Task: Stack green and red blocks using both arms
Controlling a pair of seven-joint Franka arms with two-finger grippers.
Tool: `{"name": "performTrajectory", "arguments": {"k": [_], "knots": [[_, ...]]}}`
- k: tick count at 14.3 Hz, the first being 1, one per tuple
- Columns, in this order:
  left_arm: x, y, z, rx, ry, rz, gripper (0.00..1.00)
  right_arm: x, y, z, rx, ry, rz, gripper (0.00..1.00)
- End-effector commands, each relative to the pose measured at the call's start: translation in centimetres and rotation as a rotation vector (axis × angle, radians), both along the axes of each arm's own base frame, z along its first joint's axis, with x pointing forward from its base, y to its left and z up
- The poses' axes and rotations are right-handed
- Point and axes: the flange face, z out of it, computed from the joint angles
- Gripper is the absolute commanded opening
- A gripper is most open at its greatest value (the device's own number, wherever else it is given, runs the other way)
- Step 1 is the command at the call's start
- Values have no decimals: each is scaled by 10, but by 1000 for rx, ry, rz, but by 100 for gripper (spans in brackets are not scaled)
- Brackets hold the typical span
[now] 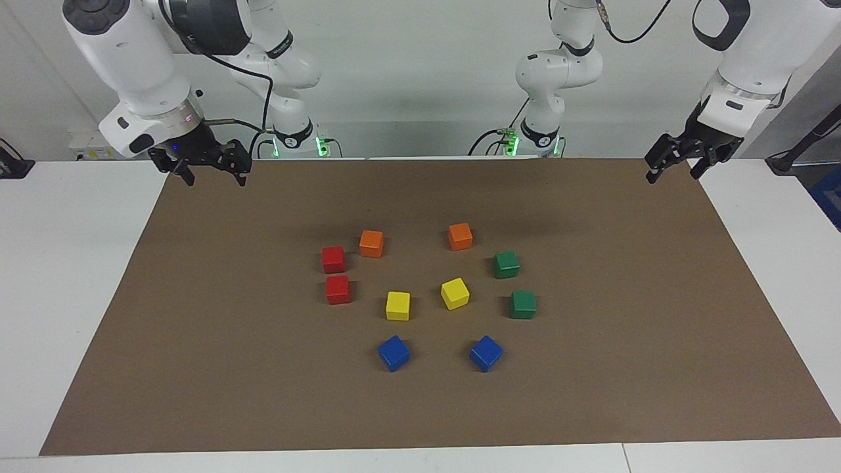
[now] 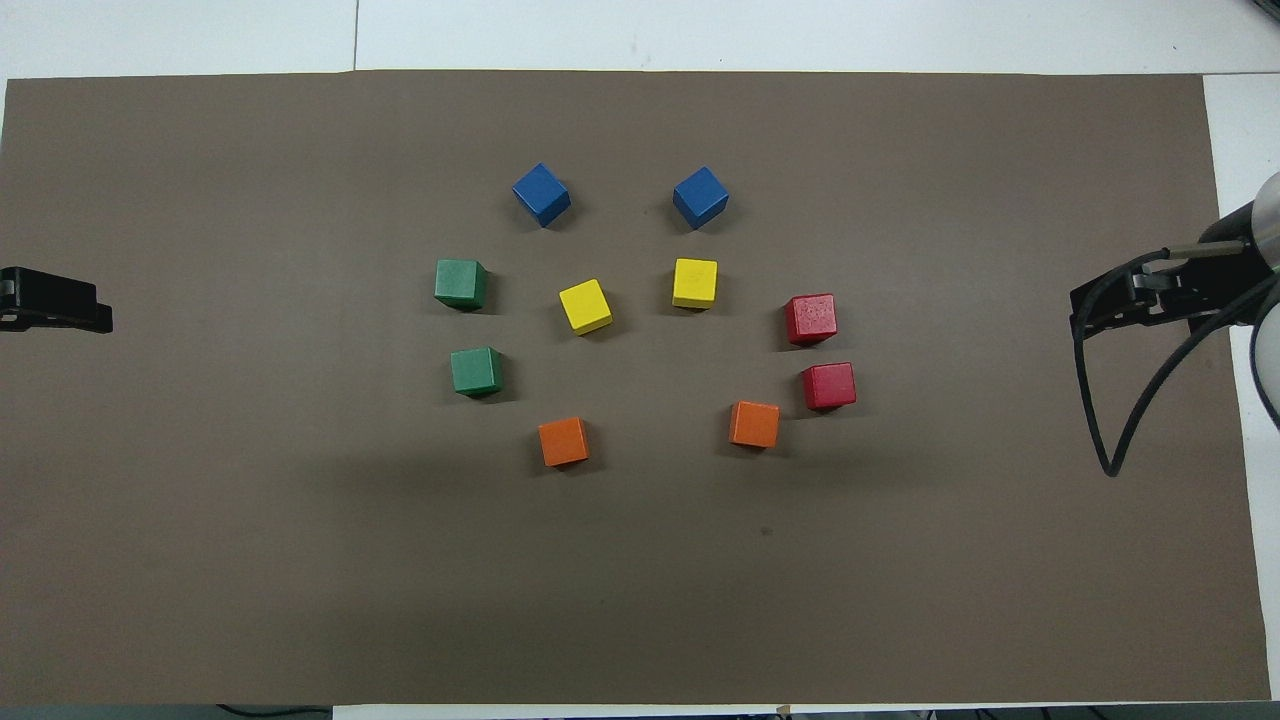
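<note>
Blocks lie on the brown mat (image 1: 197,368): green blocks (image 1: 506,264) toward the left arm's end, red blocks (image 1: 333,259) toward the right arm's end (none stacked). Left tool (image 1: 673,167) and right tool (image 1: 210,172) hang over the mat's edges, jaws wide, empty.

Orange cubes (image 1: 371,243), yellow cubes (image 1: 397,306), blue cubes (image 1: 393,353), brown mat (image 1: 591,394)

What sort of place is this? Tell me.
Probably a robotics lab bench: two white arms, left gripper and right gripper open above a brown mat, with coloured blocks such as a red block laid out on it.
</note>
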Motion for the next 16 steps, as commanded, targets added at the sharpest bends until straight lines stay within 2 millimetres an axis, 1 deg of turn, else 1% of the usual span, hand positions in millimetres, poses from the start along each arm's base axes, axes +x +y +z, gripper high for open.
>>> {"name": "performTrajectory", "arguments": {"k": [1, 5, 8, 10, 12, 14, 16], "knots": [[-5, 1, 3, -12, -7, 14, 100, -5, -6, 4, 1, -13, 10, 100], [-6, 4, 5, -12, -17, 5, 100, -2, -15, 6, 6, -38, 20, 100], [-8, 1, 2, -10, -16, 16, 100, -2, -15, 6, 6, -38, 20, 100], [-9, 5, 4, -9, -23, 8, 100, -2, -18, 6, 7, -38, 17, 100], [-9, 4, 4, -9, -23, 5, 100, -5, -20, 10, 7, -44, 12, 100], [-8, -1, 4, -10, -24, -3, 100, -11, -23, 16, 9, -55, 7, 100], [-8, -5, 4, -10, -26, -1, 100, -13, -24, 16, 9, -55, 4, 100]]}}
